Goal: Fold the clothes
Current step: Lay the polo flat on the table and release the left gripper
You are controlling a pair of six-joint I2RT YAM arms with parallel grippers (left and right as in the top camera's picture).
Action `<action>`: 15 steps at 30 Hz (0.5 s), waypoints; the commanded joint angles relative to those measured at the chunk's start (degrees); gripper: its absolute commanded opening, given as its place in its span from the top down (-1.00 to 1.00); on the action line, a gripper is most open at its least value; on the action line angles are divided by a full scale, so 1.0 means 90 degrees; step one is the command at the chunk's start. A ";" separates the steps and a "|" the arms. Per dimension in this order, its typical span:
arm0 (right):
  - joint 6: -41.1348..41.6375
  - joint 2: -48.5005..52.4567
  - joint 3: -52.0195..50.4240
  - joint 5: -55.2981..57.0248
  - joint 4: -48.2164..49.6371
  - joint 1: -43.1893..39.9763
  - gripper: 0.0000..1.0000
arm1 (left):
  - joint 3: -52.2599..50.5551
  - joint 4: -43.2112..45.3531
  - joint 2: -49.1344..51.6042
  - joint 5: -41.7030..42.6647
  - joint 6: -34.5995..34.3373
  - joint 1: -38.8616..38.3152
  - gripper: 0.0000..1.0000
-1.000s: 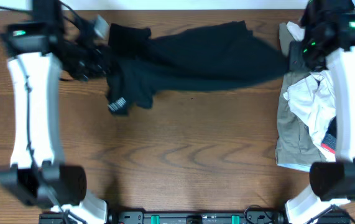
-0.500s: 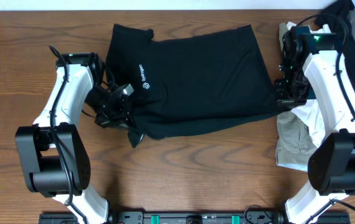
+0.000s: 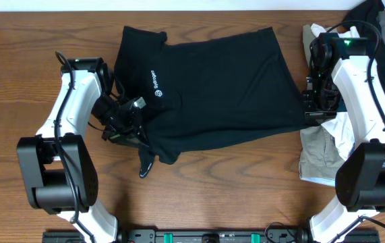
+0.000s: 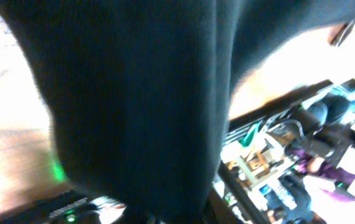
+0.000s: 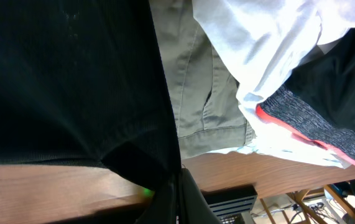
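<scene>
Table free nearside of polo shirt; garment pile (right edge) blocks.

The black polo shirt carries a small white round logo and a line of white lettering on its chest. Both are too small to read.

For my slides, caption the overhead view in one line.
Black polo shirt lies logo-up on the wooden table between left arm and right arm, other clothes heaped beside.
</scene>
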 commanded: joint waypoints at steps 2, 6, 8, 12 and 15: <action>0.0015 -0.0087 -0.0032 0.0136 0.0024 -0.0049 0.97 | -0.0027 0.0019 -0.0165 -0.0136 0.0034 -0.0007 0.39; 0.0012 -0.0087 -0.0032 0.0136 0.0073 -0.0049 0.97 | 0.0044 0.0512 -0.0168 -0.0758 -0.0585 0.0083 0.37; 0.0012 -0.0087 -0.0032 0.0136 0.0075 -0.0049 0.97 | 0.0066 0.0957 -0.0197 -0.1197 -0.1090 0.0185 0.38; 0.0012 -0.0087 -0.0032 0.0136 0.0075 -0.0049 0.97 | 0.0063 0.1885 -0.0214 -0.1770 -0.1814 0.0401 0.41; 0.0012 -0.0087 -0.0032 0.0136 0.0119 -0.0049 0.97 | 0.0063 0.2424 -0.0199 -0.2212 -0.1863 0.0491 0.38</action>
